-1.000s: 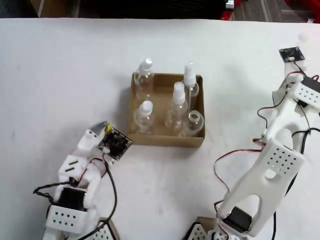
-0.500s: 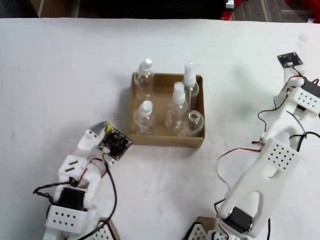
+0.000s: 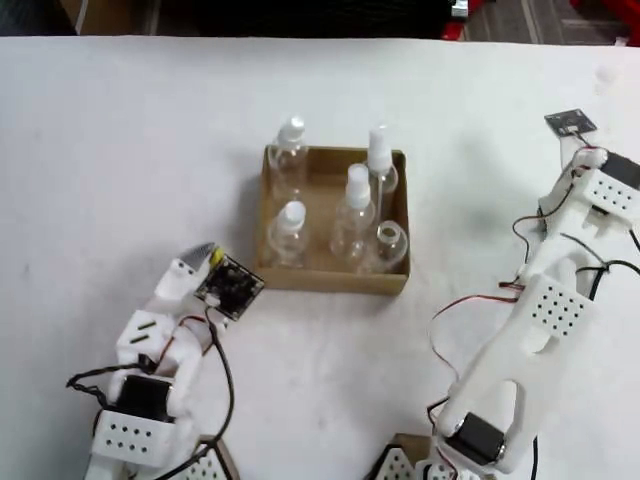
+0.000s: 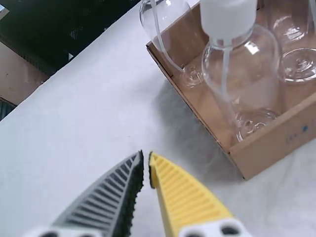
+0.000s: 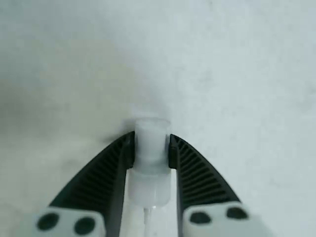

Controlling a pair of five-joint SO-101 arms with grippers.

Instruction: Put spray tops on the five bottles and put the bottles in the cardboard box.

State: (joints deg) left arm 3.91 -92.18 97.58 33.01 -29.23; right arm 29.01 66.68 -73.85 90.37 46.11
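Note:
The cardboard box (image 3: 330, 278) sits mid-table with several clear bottles in it. Spray tops sit on the bottles at back left (image 3: 290, 150), front left (image 3: 291, 228), middle (image 3: 355, 205) and back right (image 3: 380, 158). The front-right bottle (image 3: 388, 241) has an open neck. My right gripper (image 5: 150, 144) is shut on a white spray top (image 5: 149, 153), its tube trailing back between the fingers, above bare table. The right arm (image 3: 545, 310) stands to the right of the box. My left gripper (image 4: 145, 159) is shut and empty, just off the box's (image 4: 269, 143) near-left corner.
A small white piece (image 3: 604, 73) lies near the table's far right. The table's far edge (image 3: 320, 38) meets a dark floor. Bare white tabletop lies left of the box and between the box and the right arm. Arm bases stand along the near edge.
The right arm's wrist has shifted a little left and nearer, toward the box side, with the spray top held. The left arm and the bottles have not moved.

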